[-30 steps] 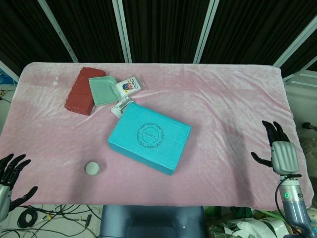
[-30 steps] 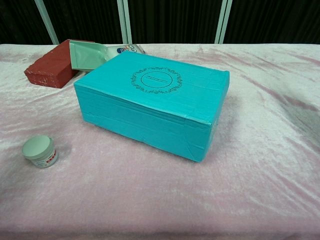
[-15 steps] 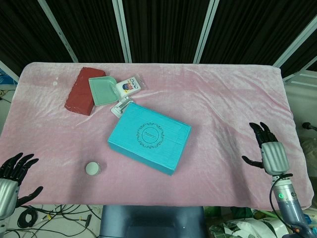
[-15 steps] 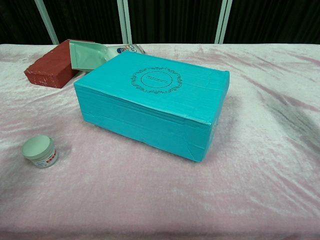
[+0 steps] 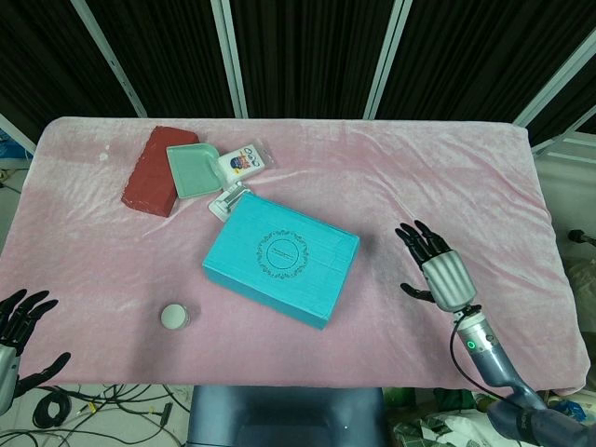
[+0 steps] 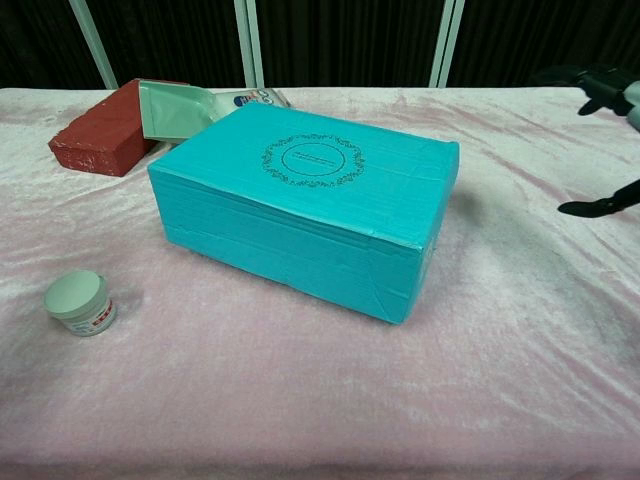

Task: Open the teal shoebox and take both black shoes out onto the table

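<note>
The teal shoebox [image 5: 280, 258] [image 6: 310, 200] lies closed at the middle of the pink table, its lid bearing a round ornament. No black shoes show. My right hand [image 5: 434, 266] hovers to the right of the box with fingers spread, holding nothing; its fingertips [image 6: 600, 90] enter the chest view at the right edge. My left hand [image 5: 19, 333] hangs beyond the table's front left corner, fingers apart and empty.
A red brick [image 5: 154, 169] [image 6: 100, 128], a pale green dish [image 5: 192, 169] [image 6: 174, 108] and a small printed packet [image 5: 242, 162] lie behind the box. A small white-lidded jar [image 5: 174, 317] [image 6: 80, 302] stands front left. Pink cloth [image 5: 447, 177] covers the table.
My right hand has moved left and forward from the table's right edge toward the box. My left hand is still near the front left corner. The box has not moved.
</note>
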Robot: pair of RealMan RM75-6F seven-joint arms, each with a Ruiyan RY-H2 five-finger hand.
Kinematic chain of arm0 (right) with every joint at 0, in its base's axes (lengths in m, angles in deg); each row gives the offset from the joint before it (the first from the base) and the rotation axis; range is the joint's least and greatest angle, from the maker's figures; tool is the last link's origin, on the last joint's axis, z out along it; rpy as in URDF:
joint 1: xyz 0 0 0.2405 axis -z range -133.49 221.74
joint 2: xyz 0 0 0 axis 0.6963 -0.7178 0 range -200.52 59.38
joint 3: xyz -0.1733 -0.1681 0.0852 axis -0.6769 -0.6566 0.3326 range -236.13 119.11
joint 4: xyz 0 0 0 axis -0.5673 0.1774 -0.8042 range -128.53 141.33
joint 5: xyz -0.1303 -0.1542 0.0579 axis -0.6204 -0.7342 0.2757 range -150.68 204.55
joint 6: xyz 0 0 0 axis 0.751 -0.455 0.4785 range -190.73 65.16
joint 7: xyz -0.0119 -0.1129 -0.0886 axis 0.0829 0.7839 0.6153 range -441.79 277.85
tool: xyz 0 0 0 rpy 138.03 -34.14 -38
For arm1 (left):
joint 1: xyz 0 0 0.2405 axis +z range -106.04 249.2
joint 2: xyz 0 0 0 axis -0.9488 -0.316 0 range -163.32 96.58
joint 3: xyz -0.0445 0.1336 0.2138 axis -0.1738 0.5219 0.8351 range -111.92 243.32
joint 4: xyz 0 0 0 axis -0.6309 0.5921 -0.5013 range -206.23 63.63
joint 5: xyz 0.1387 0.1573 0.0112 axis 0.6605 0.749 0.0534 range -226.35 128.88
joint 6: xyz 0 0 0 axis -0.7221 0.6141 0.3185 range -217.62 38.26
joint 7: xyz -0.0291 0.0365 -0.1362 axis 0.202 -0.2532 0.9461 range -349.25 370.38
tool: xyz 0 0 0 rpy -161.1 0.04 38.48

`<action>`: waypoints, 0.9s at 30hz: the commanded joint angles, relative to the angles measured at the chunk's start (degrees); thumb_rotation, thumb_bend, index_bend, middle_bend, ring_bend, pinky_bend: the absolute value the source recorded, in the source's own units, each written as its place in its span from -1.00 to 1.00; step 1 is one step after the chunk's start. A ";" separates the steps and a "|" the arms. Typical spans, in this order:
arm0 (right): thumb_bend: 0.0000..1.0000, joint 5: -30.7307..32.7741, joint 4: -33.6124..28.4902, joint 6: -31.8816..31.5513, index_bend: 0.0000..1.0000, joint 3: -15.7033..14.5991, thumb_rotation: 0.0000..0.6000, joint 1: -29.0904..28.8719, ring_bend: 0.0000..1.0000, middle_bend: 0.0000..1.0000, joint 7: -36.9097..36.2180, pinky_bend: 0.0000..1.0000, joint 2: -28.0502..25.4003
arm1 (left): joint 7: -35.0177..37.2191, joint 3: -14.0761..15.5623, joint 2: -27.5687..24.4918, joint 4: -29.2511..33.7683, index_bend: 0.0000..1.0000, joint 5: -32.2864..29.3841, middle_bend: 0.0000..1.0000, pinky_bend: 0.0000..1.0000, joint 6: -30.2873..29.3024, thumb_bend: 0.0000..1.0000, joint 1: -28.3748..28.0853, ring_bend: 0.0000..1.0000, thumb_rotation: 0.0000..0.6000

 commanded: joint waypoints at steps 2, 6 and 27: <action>-1.00 -3.88 8.43 0.33 -0.85 -0.94 1.00 -4.96 -0.94 -0.85 -1.86 -0.56 5.32 | 0.19 0.07 -0.10 -0.12 -0.56 -0.44 -0.66 -0.65 -0.06 -1.00 0.30 -0.81 1.00; -1.00 -5.61 12.82 0.54 -0.85 -1.92 1.00 -7.54 -0.94 -0.85 -2.78 -0.55 7.39 | 0.41 -0.05 -0.14 0.07 -0.56 -1.10 -0.66 -0.65 0.01 -1.00 0.51 -0.81 1.00; -1.00 -9.25 29.86 -0.75 -0.64 -6.58 1.00 -15.95 -0.93 -0.81 -8.38 -0.55 13.67 | 1.69 0.08 1.16 -1.46 -0.56 -3.90 -0.67 -0.67 1.34 -1.00 1.49 -0.81 1.00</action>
